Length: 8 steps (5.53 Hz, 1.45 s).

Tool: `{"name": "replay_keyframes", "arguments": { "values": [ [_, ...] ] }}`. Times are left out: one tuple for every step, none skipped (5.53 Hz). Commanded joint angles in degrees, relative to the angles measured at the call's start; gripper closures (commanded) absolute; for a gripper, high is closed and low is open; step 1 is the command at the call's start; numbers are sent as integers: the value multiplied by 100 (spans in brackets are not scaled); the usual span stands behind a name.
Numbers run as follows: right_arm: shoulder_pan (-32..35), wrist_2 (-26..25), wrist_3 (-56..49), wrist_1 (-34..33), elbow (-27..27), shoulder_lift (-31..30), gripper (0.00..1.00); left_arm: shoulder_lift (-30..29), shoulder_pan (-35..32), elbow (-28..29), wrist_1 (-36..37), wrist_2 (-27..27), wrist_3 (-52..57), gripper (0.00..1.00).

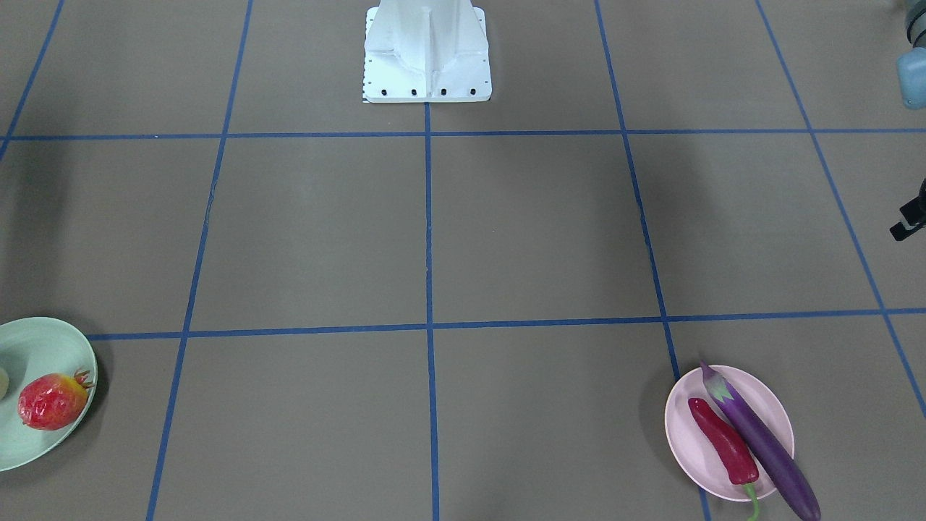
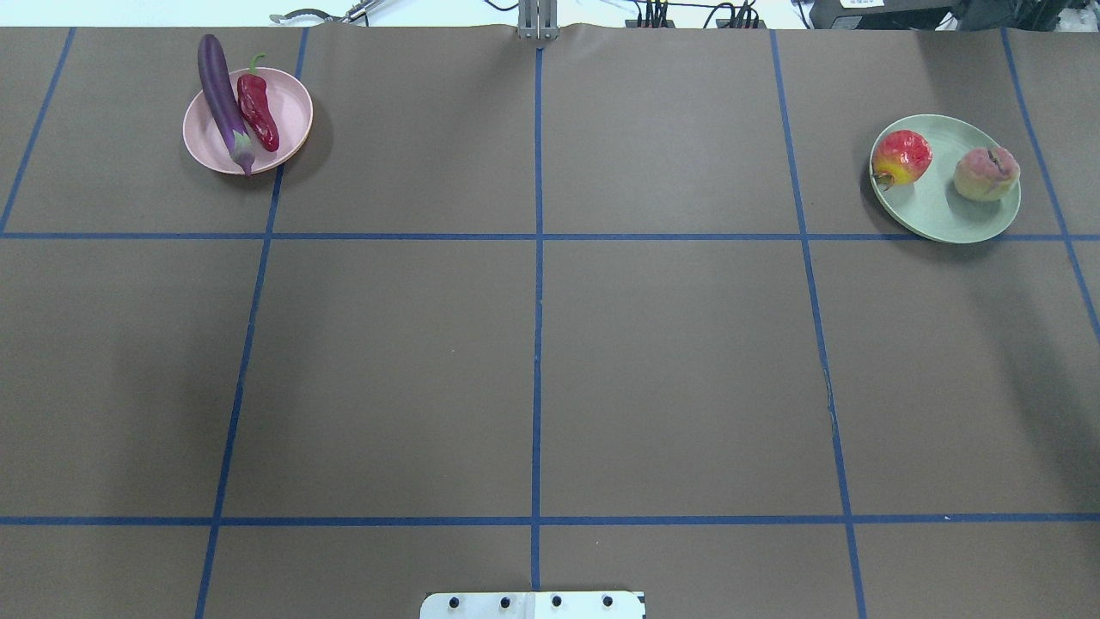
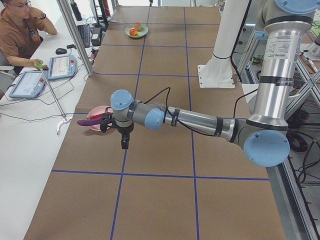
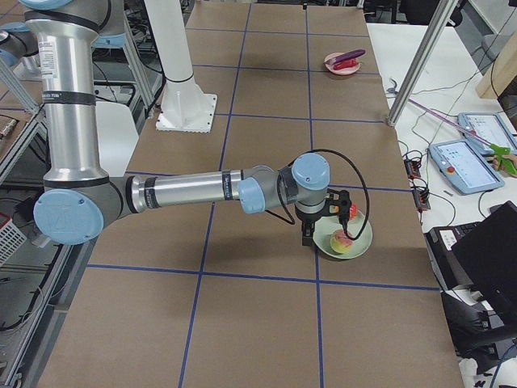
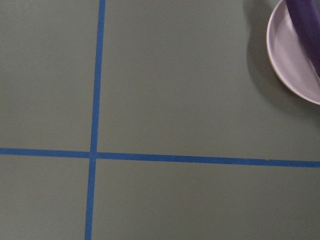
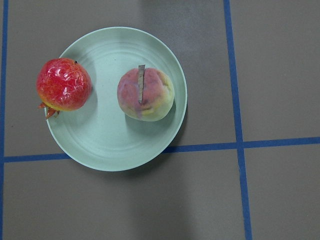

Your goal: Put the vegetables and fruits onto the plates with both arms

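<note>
The purple eggplant (image 2: pixel 222 99) and the red chili pepper (image 2: pixel 258 110) lie side by side on the pink plate (image 2: pixel 288 112), also in the front view (image 1: pixel 774 412). The eggplant's far end overhangs the rim. The pomegranate (image 2: pixel 902 157) and the peach (image 2: pixel 986 174) sit apart on the mint green plate (image 2: pixel 945 215). The right wrist view shows both fruits on that plate (image 6: pixel 105 145). My left gripper (image 3: pixel 124 145) hangs above the table beside the pink plate (image 3: pixel 97 111). My right gripper (image 4: pixel 306 240) hangs beside the green plate (image 4: pixel 355 246). I cannot tell whether either is open or shut.
The white mounting base (image 1: pixel 427 54) stands at the robot's edge of the table. Blue tape lines (image 2: pixel 537 258) divide the brown table top. An operator (image 3: pixel 20 30) sits at a side desk with tablets (image 3: pixel 60 67), behind a metal post (image 3: pixel 75 35).
</note>
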Motion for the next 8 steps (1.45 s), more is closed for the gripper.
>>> {"name": "replay_keyframes", "arguments": {
  "values": [
    [9, 2, -76, 6, 19, -197, 0, 480, -365, -263, 24, 0, 1059, 0],
    [62, -59, -486, -46, -7, -232, 0, 472, -671, -194, 250, 44, 1709, 0],
    [254, -68, -994, -334, -24, -250, 0, 463, -927, -220, 522, 357, 2299, 0],
    [369, -16, -1269, -1041, 210, -250, 0, 454, -981, -211, 812, 761, 2470, 0],
    [509, -16, -1855, -2049, 508, -216, 0, 489, -964, -211, 1233, 695, 2471, 0],
    [554, 71, -1956, -2224, 503, -267, 0, 646, -973, -168, 1220, 660, 2472, 0],
    [554, 142, -1923, -2200, 511, -268, 0, 691, -964, -184, 1185, 33, 2428, 0],
    [554, 116, -1948, -2165, 468, -355, 0, 692, -964, -193, 1184, -34, 2445, 0]
  ]
}}
